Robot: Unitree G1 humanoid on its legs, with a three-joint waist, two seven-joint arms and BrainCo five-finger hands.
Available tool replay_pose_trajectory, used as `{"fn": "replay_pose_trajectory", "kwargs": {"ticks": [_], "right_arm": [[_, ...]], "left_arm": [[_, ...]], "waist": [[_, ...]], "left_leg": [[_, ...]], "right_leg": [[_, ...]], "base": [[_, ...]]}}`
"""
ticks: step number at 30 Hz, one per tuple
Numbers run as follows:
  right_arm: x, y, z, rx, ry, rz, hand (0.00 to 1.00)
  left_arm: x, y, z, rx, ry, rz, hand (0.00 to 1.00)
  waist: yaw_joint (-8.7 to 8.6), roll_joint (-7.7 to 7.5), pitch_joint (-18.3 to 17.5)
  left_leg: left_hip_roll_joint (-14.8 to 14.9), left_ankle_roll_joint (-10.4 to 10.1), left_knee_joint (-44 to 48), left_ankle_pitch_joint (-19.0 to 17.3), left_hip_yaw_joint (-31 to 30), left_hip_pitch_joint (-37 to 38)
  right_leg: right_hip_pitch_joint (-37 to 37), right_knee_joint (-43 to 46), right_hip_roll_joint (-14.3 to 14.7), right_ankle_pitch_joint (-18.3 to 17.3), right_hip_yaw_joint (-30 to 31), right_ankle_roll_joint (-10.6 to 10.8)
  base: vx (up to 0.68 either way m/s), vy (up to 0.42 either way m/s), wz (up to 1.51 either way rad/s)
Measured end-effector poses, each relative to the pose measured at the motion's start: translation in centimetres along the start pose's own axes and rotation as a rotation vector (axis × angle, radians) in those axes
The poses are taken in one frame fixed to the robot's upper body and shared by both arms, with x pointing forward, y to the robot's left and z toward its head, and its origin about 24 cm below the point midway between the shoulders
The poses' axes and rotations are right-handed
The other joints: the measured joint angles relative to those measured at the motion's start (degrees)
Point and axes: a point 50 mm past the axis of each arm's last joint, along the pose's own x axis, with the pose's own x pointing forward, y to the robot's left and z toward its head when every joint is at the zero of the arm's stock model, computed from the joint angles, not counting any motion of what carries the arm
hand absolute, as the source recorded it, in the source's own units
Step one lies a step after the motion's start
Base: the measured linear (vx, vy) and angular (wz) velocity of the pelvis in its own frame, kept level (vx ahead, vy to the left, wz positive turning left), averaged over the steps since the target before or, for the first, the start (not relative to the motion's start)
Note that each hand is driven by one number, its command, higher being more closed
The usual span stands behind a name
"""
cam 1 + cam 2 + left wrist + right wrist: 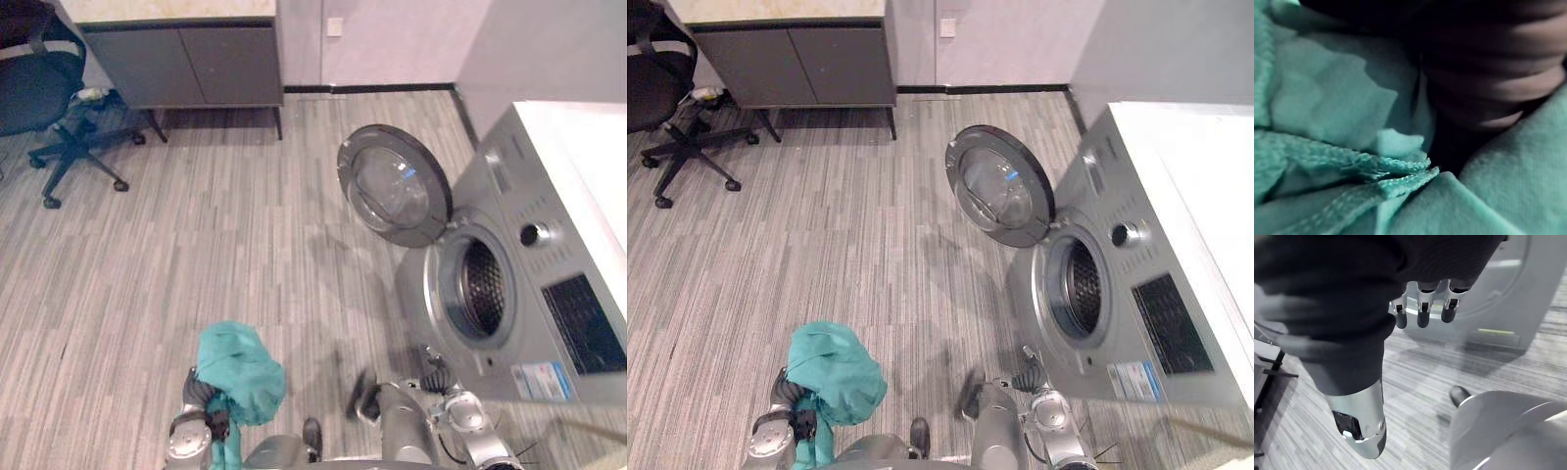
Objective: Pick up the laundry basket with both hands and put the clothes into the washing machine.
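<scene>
In the left eye view, a teal cloth (238,372) sits bunched up at 7 o'clock. It lies over the left hand (199,388). The cloth hides the fingers, so I cannot tell if they are curled or straight. A silver washing machine (549,294) stands at 4 o'clock. Its round door (394,184) is swung wide open toward 1 o'clock. The dark drum hole (482,287) shows at 3 o'clock. The cloth is well apart from the machine, with grey wood floor (196,255) between them.

In the right eye view, a dark office chair (656,78) stands at 10 o'clock. A grey cabinet (794,64) stands at 11 o'clock, by the wall.

In the left wrist view, the teal cloth is all around the hand's dark cover. A stitched hem (1386,171) lies folded close by.

In the right wrist view, the right hand (1435,264) hangs over the floor. Its fingers (1422,318) are loose and nearly straight, and they hold nothing. The washing machine's front shows just past them.
</scene>
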Motion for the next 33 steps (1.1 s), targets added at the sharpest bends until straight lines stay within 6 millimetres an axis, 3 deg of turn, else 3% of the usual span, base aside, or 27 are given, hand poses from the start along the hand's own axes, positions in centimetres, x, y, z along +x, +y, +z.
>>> {"fn": "replay_pose_trajectory", "kwargs": {"ticks": [1, 2, 4, 6, 9, 10, 14, 16, 17, 21, 22, 25, 26, 27, 28, 32, 33], "right_arm": [[-0.3, -0.1, -0.6, 0.008, 0.018, -0.007, 0.0], [-0.3, -0.1, -0.6, 0.008, 0.017, -0.008, 0.0], [-0.3, -0.1, 1.8, 0.018, -0.087, -0.017, 0.0], [-0.6, -0.5, 3.5, 0.026, -0.169, -0.038, 0.0], [-0.8, -0.9, 4.9, 0.058, -0.232, -0.06, 0.0], [-0.8, -0.9, 4.9, 0.058, -0.229, -0.059, 0.0], [-1.0, 0.2, 3.9, 0.066, -0.188, -0.029, 0.0], [-1.3, 0.4, 3.3, 0.061, -0.171, -0.025, 0.0], [-1.5, 0.8, 2.6, 0.069, -0.146, -0.023, 0.0], [-2.4, 2.4, 1.5, 0.11, -0.106, 0.005, 0.0], [-2.3, 2.4, 1.6, 0.111, -0.107, 0.006, 0.0], [-1.2, 3.2, 2.1, 0.101, -0.095, 0.042, 0.0], [-0.9, 3.5, 1.9, 0.093, -0.078, 0.058, 0.0], [-0.4, 4.0, 1.7, 0.078, -0.056, 0.086, 0.0], [0.0, 4.3, 1.6, 0.064, -0.037, 0.103, 0.0], [0.3, 3.1, 1.1, 0.025, -0.022, 0.085, 0.0], [0.4, 2.3, 0.8, 0.003, -0.014, 0.07, 0.0]], "left_arm": [[0.1, -0.7, 0.3, 0.019, -0.014, -0.033, 1.0], [0.1, -1.1, 0.4, 0.023, -0.016, -0.045, 1.0], [-0.8, -1.7, -0.1, 0.002, -0.007, -0.061, 1.0], [-0.9, -2.4, 0.1, 0.003, -0.016, -0.093, 1.0], [-0.7, -3.8, 2.2, -0.028, -0.099, -0.139, 1.0], [-0.7, -3.8, 2.3, -0.03, -0.102, -0.139, 1.0], [-0.9, -3.6, 1.9, -0.028, -0.089, -0.131, 1.0], [-1.2, -3.9, 1.6, -0.042, -0.078, -0.134, 1.0], [-1.3, -4.3, 1.4, -0.052, -0.068, -0.141, 1.0], [-1.1, -3.0, 1.1, -0.009, -0.065, -0.122, 1.0], [-1.1, -2.9, 1.1, -0.007, -0.064, -0.121, 1.0], [-0.9, -2.4, 0.9, 0.016, -0.057, -0.116, 1.0], [-0.8, -2.4, 0.9, 0.021, -0.053, -0.116, 1.0], [-0.4, -2.3, 1.0, 0.026, -0.051, -0.115, 1.0], [0.0, -2.2, 0.8, 0.028, -0.038, -0.107, 1.0], [0.1, -2.5, -0.1, 0.005, 0.008, -0.1, 1.0], [-0.1, -2.7, -0.3, -0.004, 0.015, -0.099, 1.0]], "waist": [[-0.7, -0.46, -0.29], [-0.77, -0.04, -0.12], [0.08, 2.72, -0.05], [1.02, 2.95, -0.15], [1.25, 0.99, -0.1], [1.93, 0.97, -0.11], [3.37, 1.15, -0.16], [3.67, 2.94, -0.9], [3.7, 3.19, -1.13], [3.5, -1.2, -2.81], [3.78, -1.43, -2.95], [3.47, -0.96, -2.71], [3.26, -0.76, -2.76], [2.97, -0.63, -2.75], [2.84, -0.26, -2.5], [2.27, 1.89, -1.34], [2.33, 2.96, -0.95]], "left_leg": [[0.1, -3.33, 4.88, -2.11, 0.21, -0.39], [1.12, -4.74, 9.07, -2.94, 1.39, -1.17], [10.31, -7.67, 35.03, -2.4, 7.92, -8.77], [14.94, -6.4, 44.23, -3.14, 10.28, -11.96], [15.61, -1.79, 41.05, -5.82, 10.31, -17.03], [15.64, -1.52, 39.39, -5.96, 9.48, -17.7], [13.09, -2.66, 22.62, -4.94, -4.49, -18.67], [14.79, -4.46, 14.66, -1.37, -6.8, -16.51], [15.81, -5.47, 15.46, 2.78, -4.74, -15.18], [14.72, -4.28, 11.49, 2.49, 8.88, -10.16], [14.71, -4.24, 10.69, 2.49, 11.14, -9.29], [15.83, -3.94, 8.76, 2.52, 20.95, -5.73], [16.31, -3.91, 8.6, 2.48, 22.77, -5.45], [17.06, -4.23, 8.06, 2.14, 25.56, -4.75], [17.66, -5.11, 7.42, 1.68, 27.43, -3.63], [20.1, -5.16, 13.41, 1.74, 27.56, -3.02], [22.53, -4.16, 22.49, 2.38, 24.93, -5.45]], "right_leg": [[0.64, 1.56, -0.55, 5.24, 0.32, -4.99], [1.36, 2.67, -0.16, 6.16, 0.12, -5.86], [7.07, 1.32, 6.46, 3.15, 1.94, -6.98], [11.42, -1.04, 10.53, 2.66, 5.77, -7.64], [15.9, -4.99, 11.2, 2.25, 13.44, -6.66], [16.44, -5.36, 11.36, 2.28, 15.07, -6.62], [18.8, -6.29, 13.06, 2.17, 27.65, -3.53], [18.19, -5.1, 15.62, 0.47, 31.61, -1.3], [18.13, -3.84, 16.15, -0.47, 32.64, -0.26], [13.6, 1.41, 12.61, -2.27, 36.15, 3.56], [12.89, 1.82, 11.81, -2.28, 35.18, 3.59], [11.48, 1.16, 6.15, -2.29, 18.98, 2.94], [11.31, 1.28, 4.09, -2.74, 12.42, 2.14], [11.47, 2.58, 0.31, -3.46, 1.03, 0.99], [11.91, 4.12, -0.99, -3.8, -5.21, 0.42], [11.11, 5.6, 1.81, -5.77, 0.35, -0.24], [11.57, 6.13, 2.89, -6.64, 2.35, -0.7]], "base": [[0.75, -0.161, 0.99], [0.63, -0.18, 0.33], [0.63, -0.125, -0.82], [0.52, -0.014, -1.14], [0.35, 0.026, -0.92], [0.31, 0.114, -1.42], [0.16, 0.193, -1.58], [0.05, 0.276, -1.63], [0.09, 0.323, -1.47], [0.09, 0.236, -1.33], [0.05, 0.116, -1.64], [0.05, 0.043, -1.54], [0.04, -0.046, -1.08], [0.1, -0.106, -1.37], [0.09, -0.094, -1.12], [0.15, -0.177, -0.92], [0.15, -0.148, -0.77]]}}
